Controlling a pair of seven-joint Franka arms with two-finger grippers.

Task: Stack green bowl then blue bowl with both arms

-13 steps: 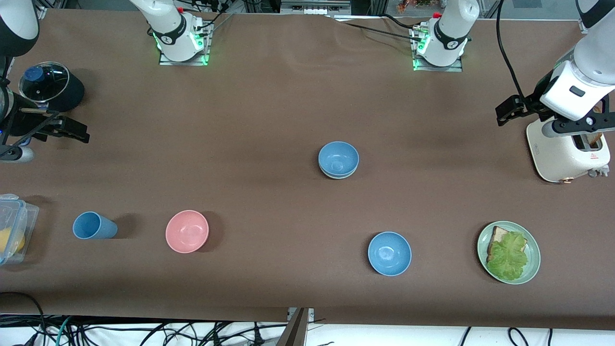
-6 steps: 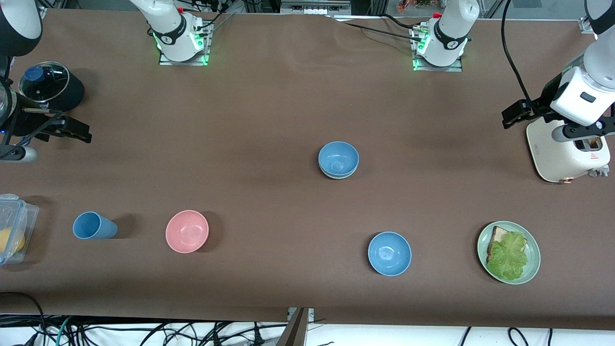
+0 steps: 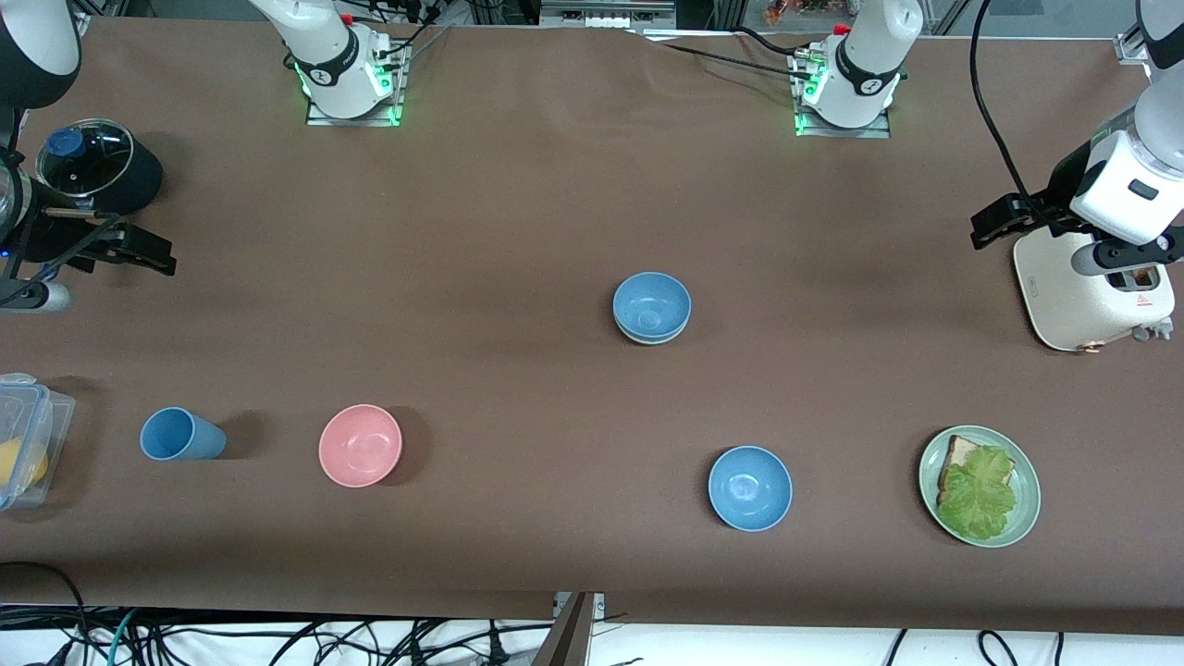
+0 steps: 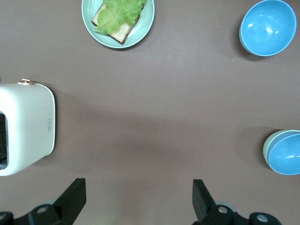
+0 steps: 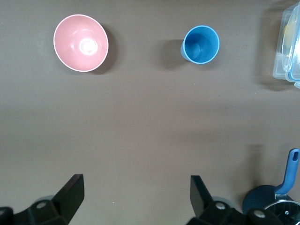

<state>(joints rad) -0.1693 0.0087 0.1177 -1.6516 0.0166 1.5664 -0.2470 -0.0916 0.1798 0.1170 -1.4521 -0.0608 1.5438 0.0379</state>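
A blue bowl (image 3: pixel 652 303) sits nested in the green bowl (image 3: pixel 647 339) at the middle of the table; only the green rim shows under it. The stack also shows in the left wrist view, the blue bowl (image 4: pixel 288 154) in the green bowl (image 4: pixel 266 149). A second blue bowl (image 3: pixel 750 487) stands alone nearer the front camera, also in the left wrist view (image 4: pixel 267 27). My left gripper (image 3: pixel 999 222) is open and empty, up over bare table beside the toaster (image 4: pixel 138 187). My right gripper (image 3: pixel 139 252) is open and empty over bare table beside the pot (image 5: pixel 136 185).
A pink bowl (image 3: pixel 360 445) and a blue cup (image 3: pixel 180 435) lie toward the right arm's end, with a plastic box (image 3: pixel 23 435) and a lidded pot (image 3: pixel 92 166). A white toaster (image 3: pixel 1082 296) and a pale-green plate (image 3: pixel 1029 513) with bread and lettuce are toward the left arm's end.
The left arm's hand has drifted a little toward its end of the table, by the toaster. The right gripper and the bowls have not visibly moved.
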